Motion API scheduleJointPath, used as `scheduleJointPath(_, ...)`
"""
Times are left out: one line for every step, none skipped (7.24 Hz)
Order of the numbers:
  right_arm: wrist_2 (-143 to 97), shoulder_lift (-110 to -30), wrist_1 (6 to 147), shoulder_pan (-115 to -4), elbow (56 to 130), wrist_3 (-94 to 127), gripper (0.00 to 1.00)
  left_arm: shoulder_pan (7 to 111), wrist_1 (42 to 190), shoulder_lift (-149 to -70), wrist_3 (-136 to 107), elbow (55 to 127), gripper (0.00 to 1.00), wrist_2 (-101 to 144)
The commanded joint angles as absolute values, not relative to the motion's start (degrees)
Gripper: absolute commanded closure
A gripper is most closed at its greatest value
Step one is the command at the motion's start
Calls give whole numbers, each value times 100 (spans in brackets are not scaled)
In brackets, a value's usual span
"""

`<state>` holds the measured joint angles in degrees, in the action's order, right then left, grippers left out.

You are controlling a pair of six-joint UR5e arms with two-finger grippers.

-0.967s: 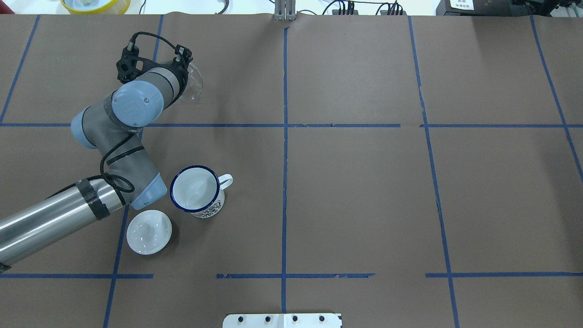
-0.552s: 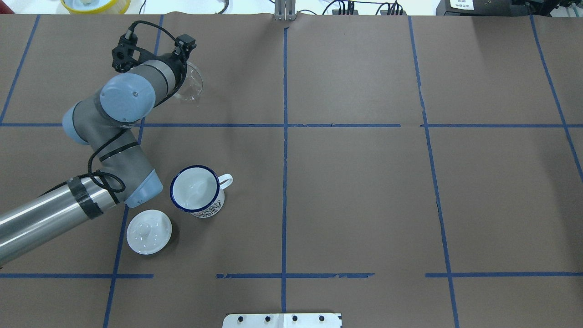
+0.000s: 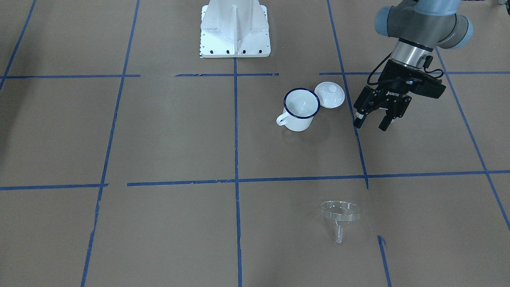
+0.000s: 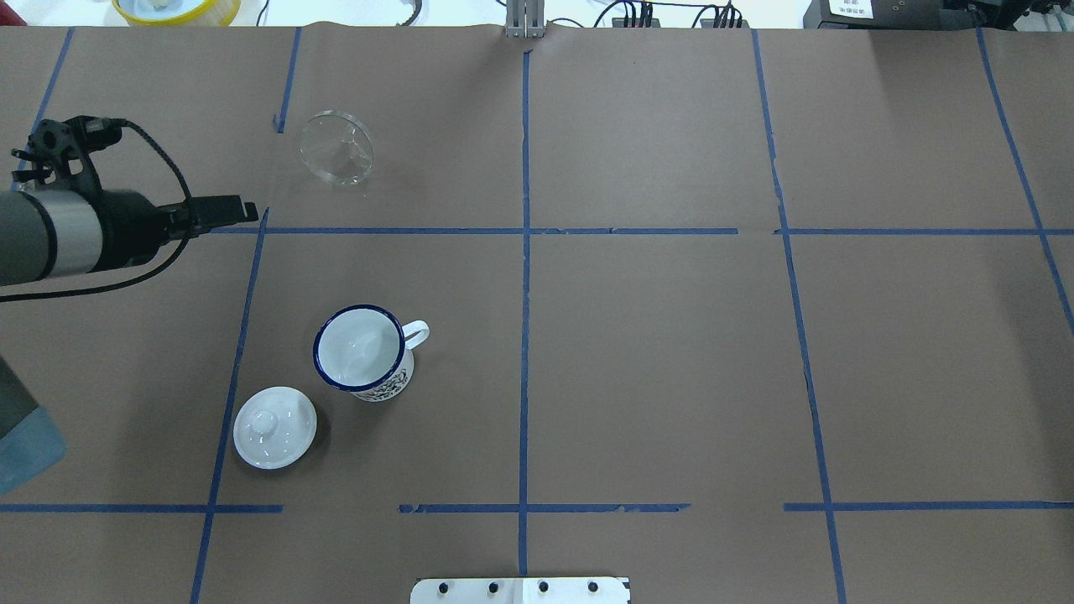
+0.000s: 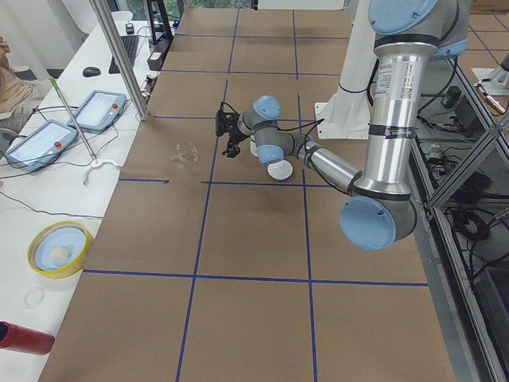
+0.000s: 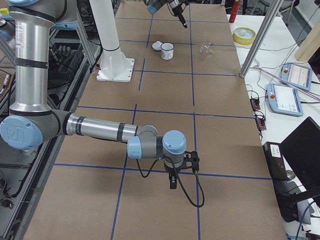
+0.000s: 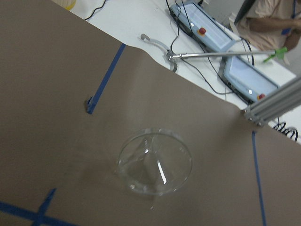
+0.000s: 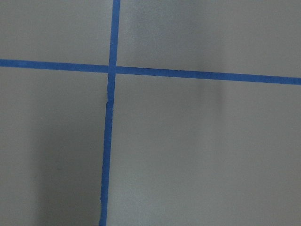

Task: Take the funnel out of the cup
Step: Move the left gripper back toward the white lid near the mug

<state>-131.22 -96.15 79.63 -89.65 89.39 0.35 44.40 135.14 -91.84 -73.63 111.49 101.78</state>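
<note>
The clear funnel point(image 4: 337, 158) lies on its side on the brown table at the far left, away from the cup; it also shows in the front view point(image 3: 340, 213) and the left wrist view point(image 7: 154, 162). The white cup point(image 4: 361, 348) with a dark blue rim stands upright and empty point(image 3: 301, 109). My left gripper point(image 3: 370, 124) point(image 4: 239, 210) is open and empty, above the table, left of the cup and apart from the funnel. My right gripper point(image 6: 172, 182) shows only in the exterior right view, far from both; I cannot tell whether it is open or shut.
A white round lid with a knob point(image 4: 274, 426) lies beside the cup on its near left point(image 3: 330, 94). The robot's white base point(image 3: 235, 28) stands at the table's near edge. A yellow bowl point(image 4: 176, 8) sits beyond the far edge.
My left arm has drawn back from the funnel toward the table's left edge. The funnel stays lying where it was. Cup and lid have not moved.
</note>
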Motion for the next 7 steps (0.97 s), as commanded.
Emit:
scheduleJointPath(-13122,-9615,7963,-8965,8947,35,0,4317,13509,-8075,-6953,11652,0,10714)
scheduleJointPath(-13122,-9615,7963,-8965,8939,35,0,3898,13483,-7816,-6961,11698,0,10705)
scheduleJointPath(-13122,-9615,7963,-8965,8938,35,0,3589,13160,-7779,-6978,11716,0,10662)
scheduleJointPath(-13122,-9615,7963,-8965,8947,35,0,3316,12452,-7848,-7039,11855,0,10539)
scheduleJointPath(-13122,-9615,7963,-8965,8939,35,0,3261,12002,-8110,-7057,11917,0,10460)
scheduleJointPath(-13122,-9615,7963,-8965,8938,35,0,3156,11510,-8452,-7171,11901,0,10450)
scheduleJointPath(-13122,-9615,7963,-8965,8938,35,0,3138,10983,-8934,-7181,11883,0,10354)
